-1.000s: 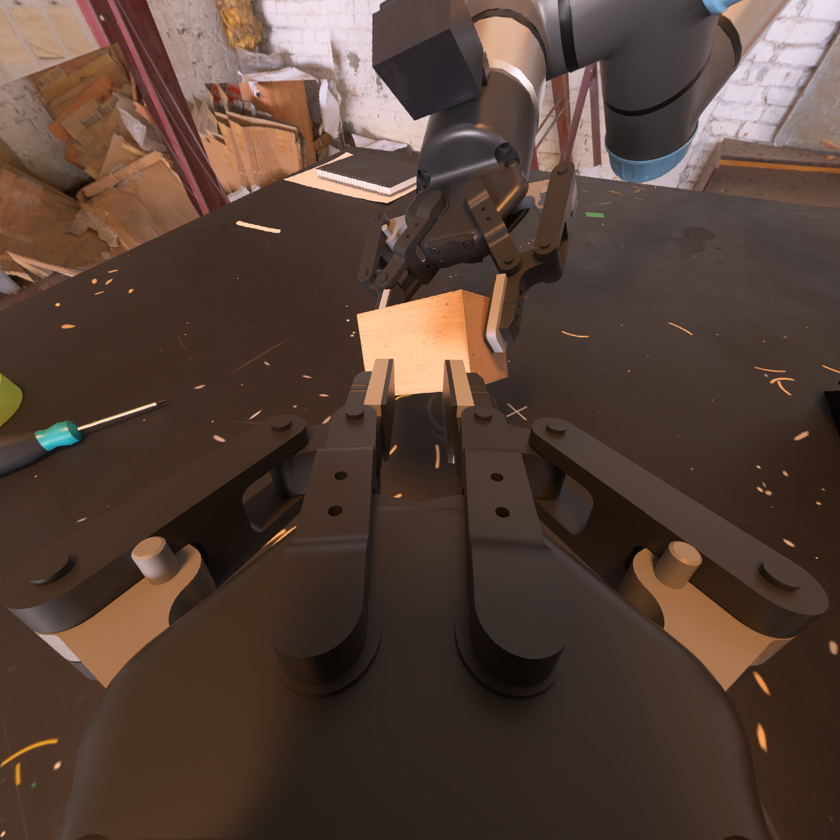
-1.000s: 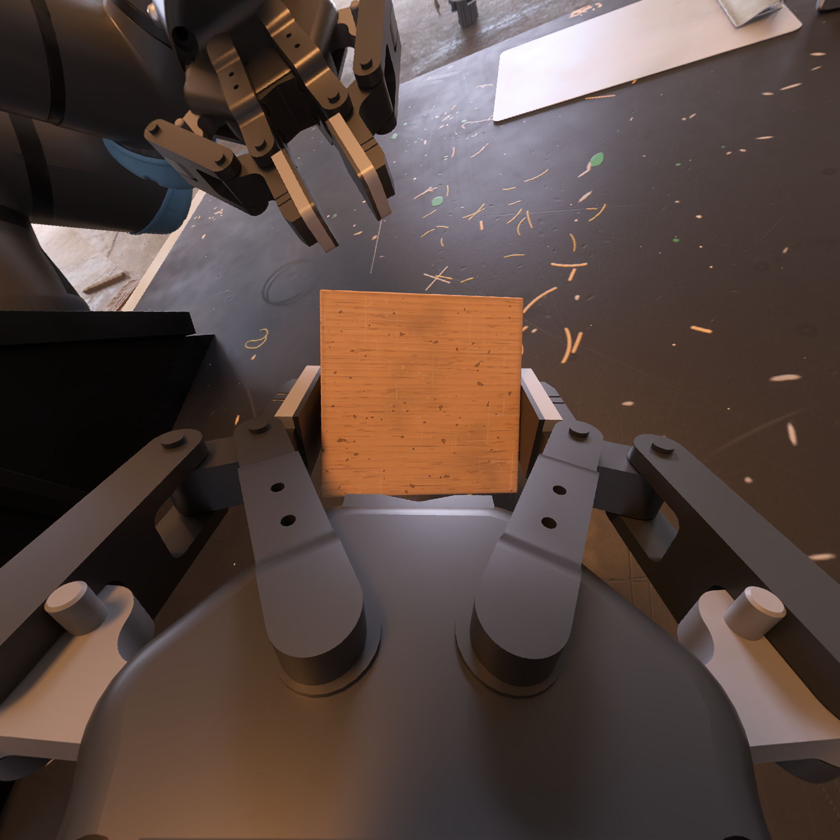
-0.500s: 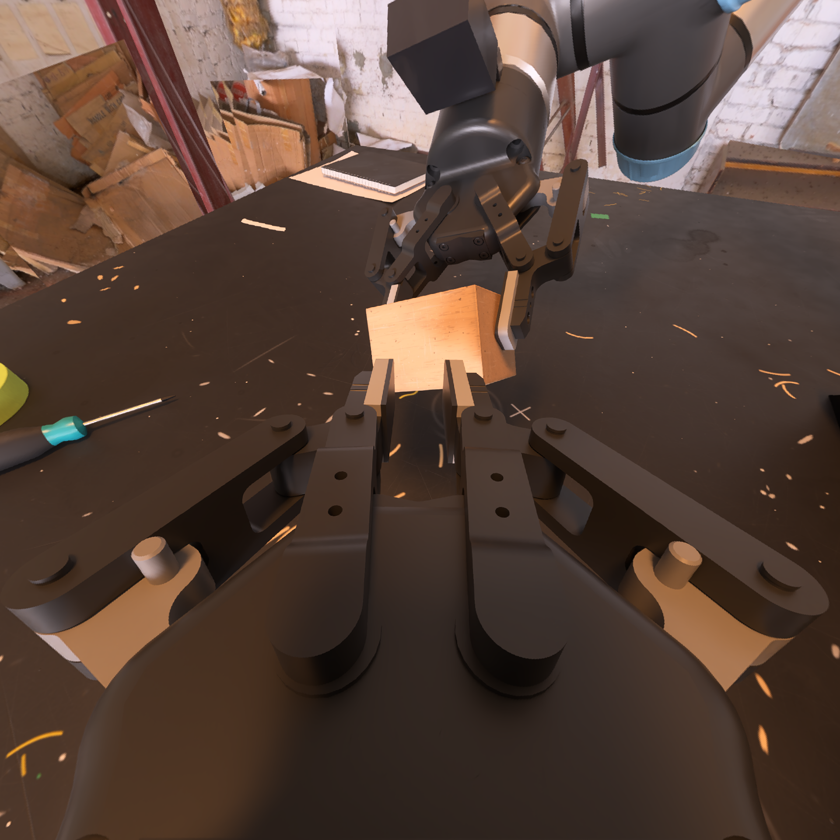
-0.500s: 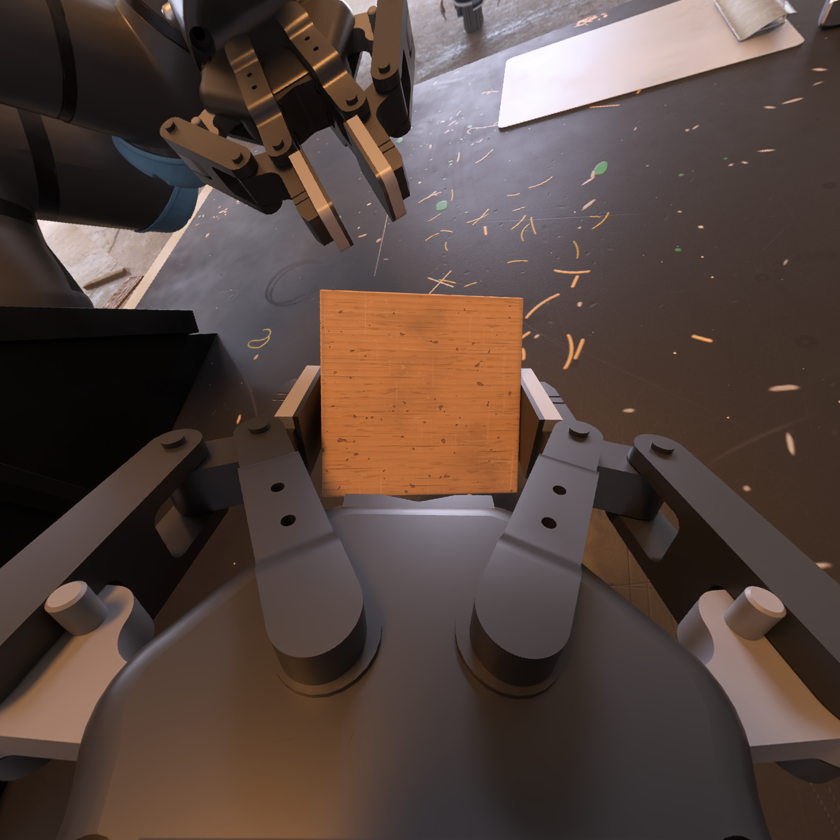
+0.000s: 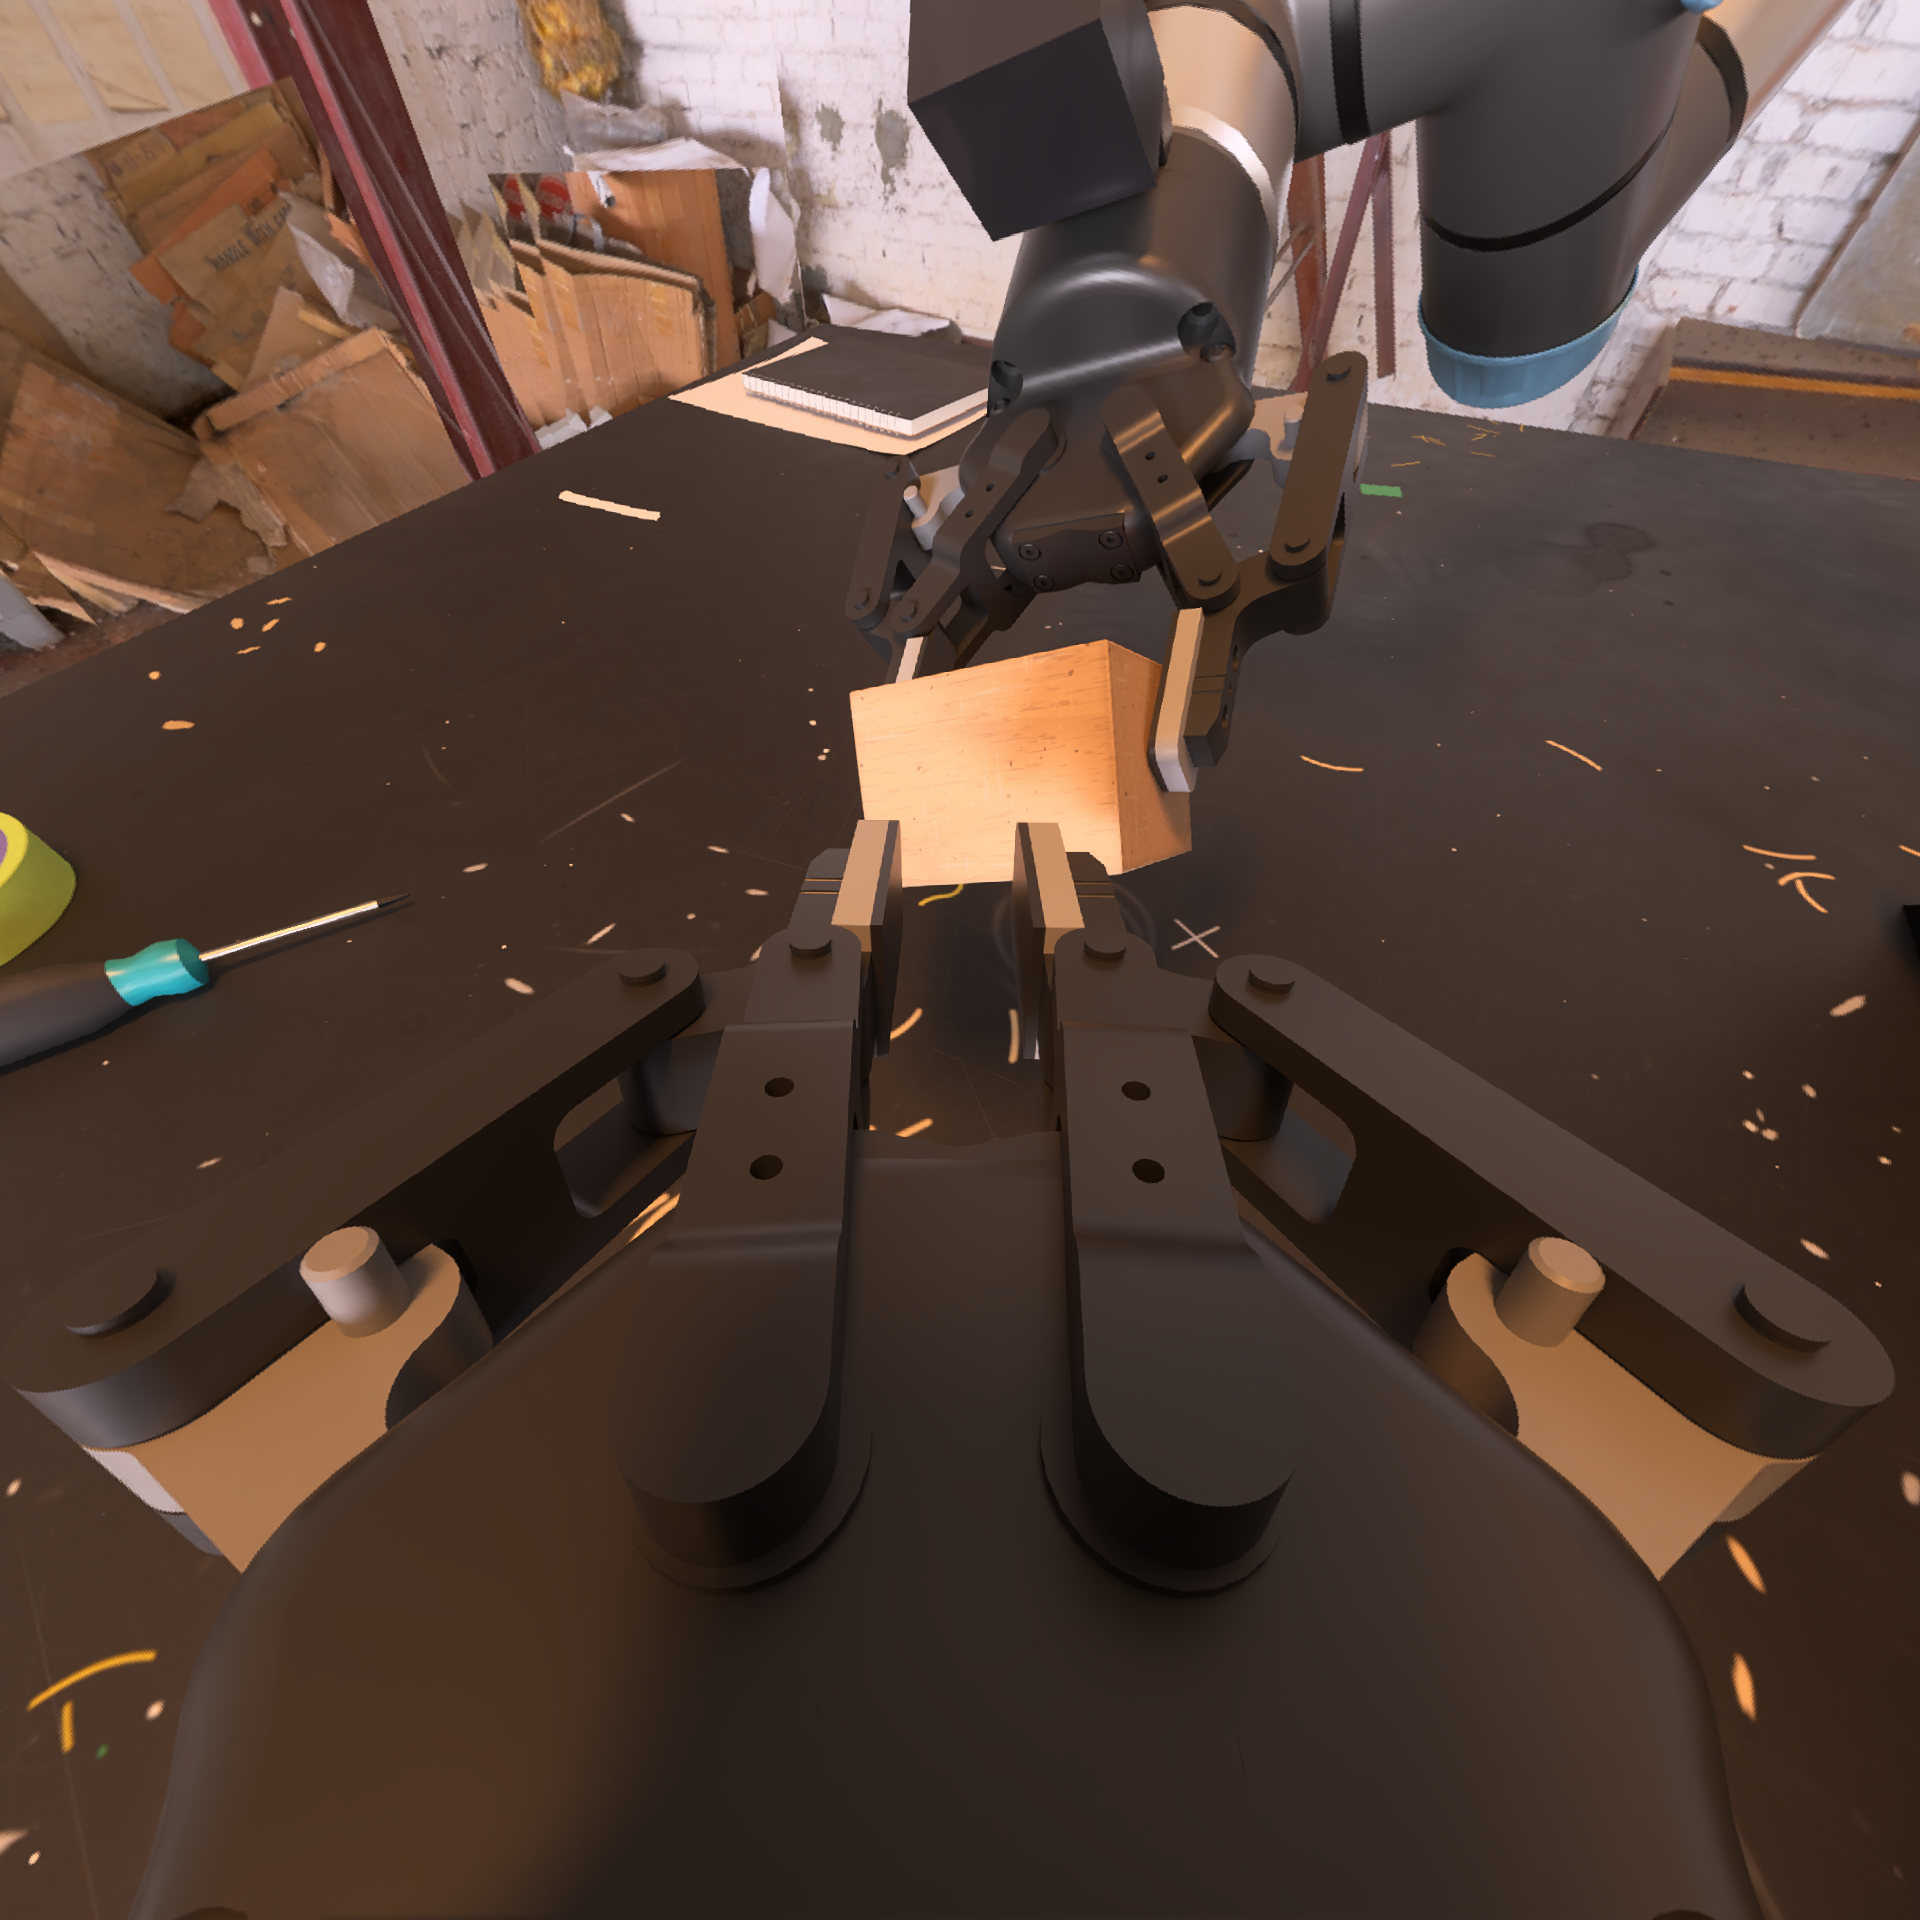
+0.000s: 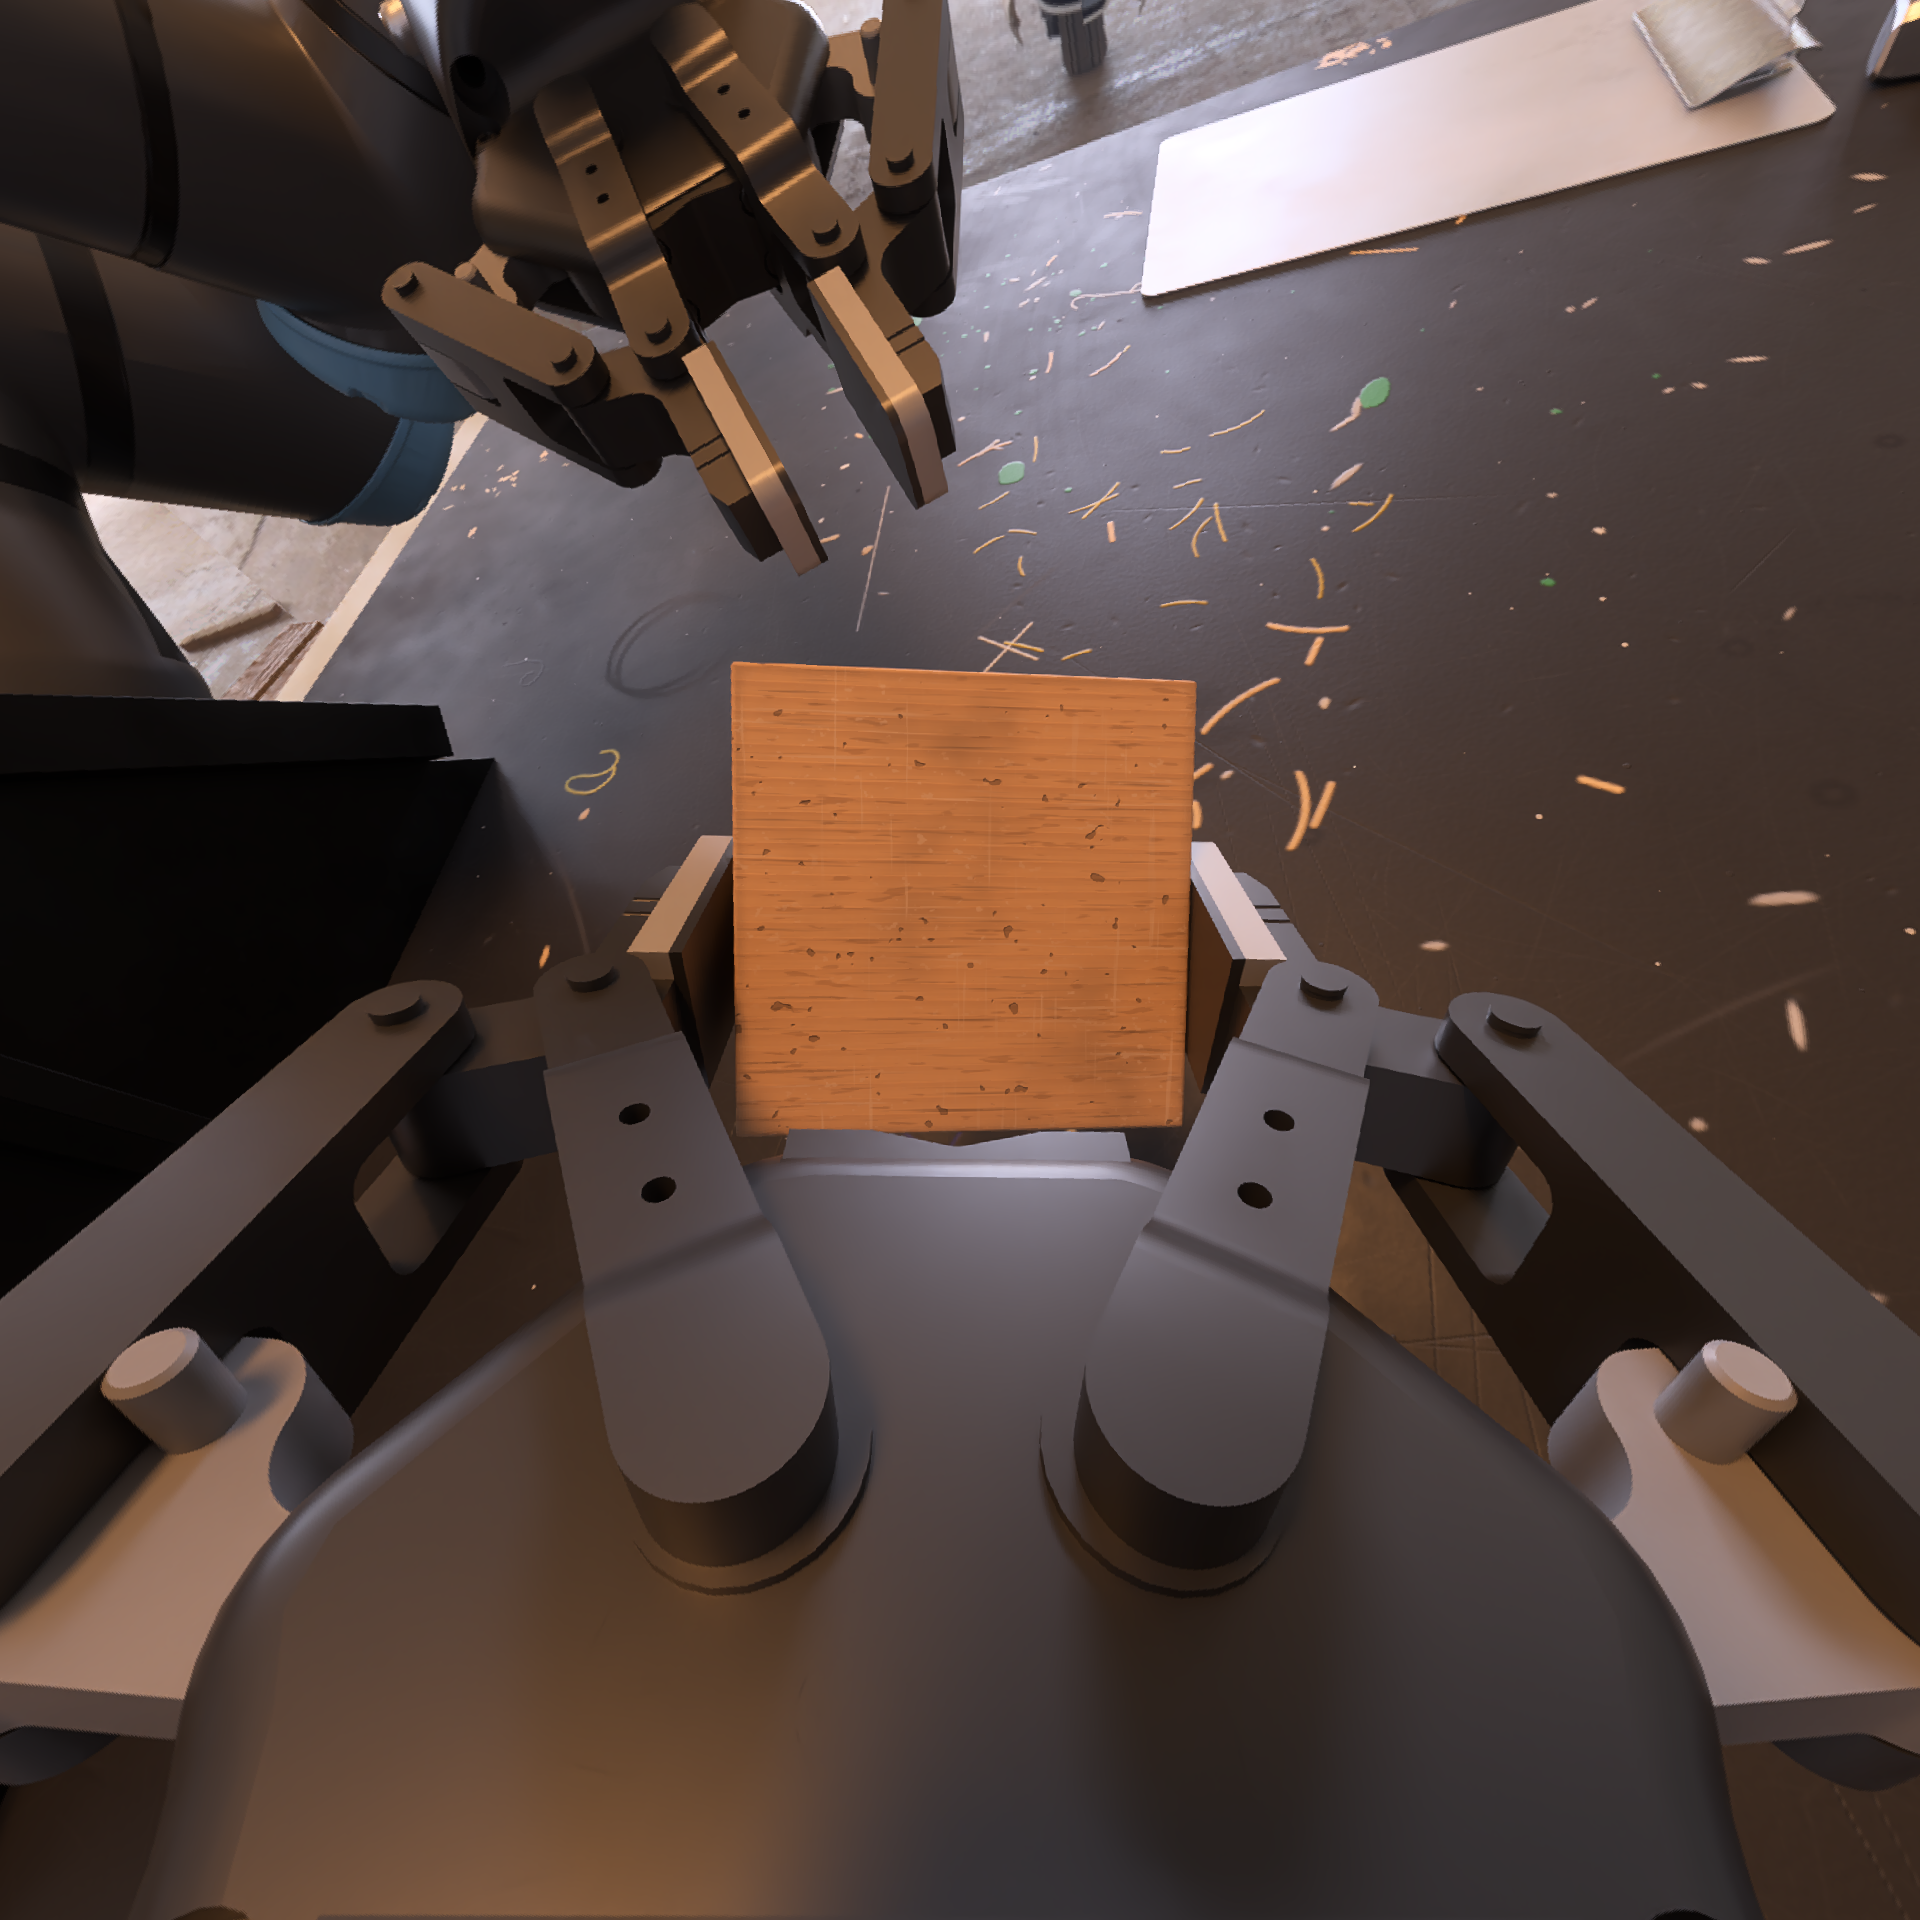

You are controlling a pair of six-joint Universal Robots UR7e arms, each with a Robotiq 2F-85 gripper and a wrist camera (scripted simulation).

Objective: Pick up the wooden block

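The wooden block [image 6: 961,894] is a light brown cube held off the dark table [image 6: 1558,623], between the fingers of my right gripper [image 6: 958,909], which is shut on its two sides. In the left wrist view the block [image 5: 997,769] hangs just above the table under the right gripper [image 5: 1039,717]. My left gripper [image 5: 951,873] sits low just in front of the block, its fingers a narrow gap apart with nothing between them. It also shows in the right wrist view [image 6: 852,499], beyond the block.
A screwdriver with a teal collar [image 5: 156,971] and a yellow-green roll [image 5: 26,883] lie at the left. A spiral notebook [image 5: 862,390] lies at the far table edge. A pale flat sheet [image 6: 1455,166] lies far right, and a black box [image 6: 208,831] stands left of the block.
My right gripper has risen a little with the block in it, away from the table. The left gripper's fingers have kept the same narrow gap.
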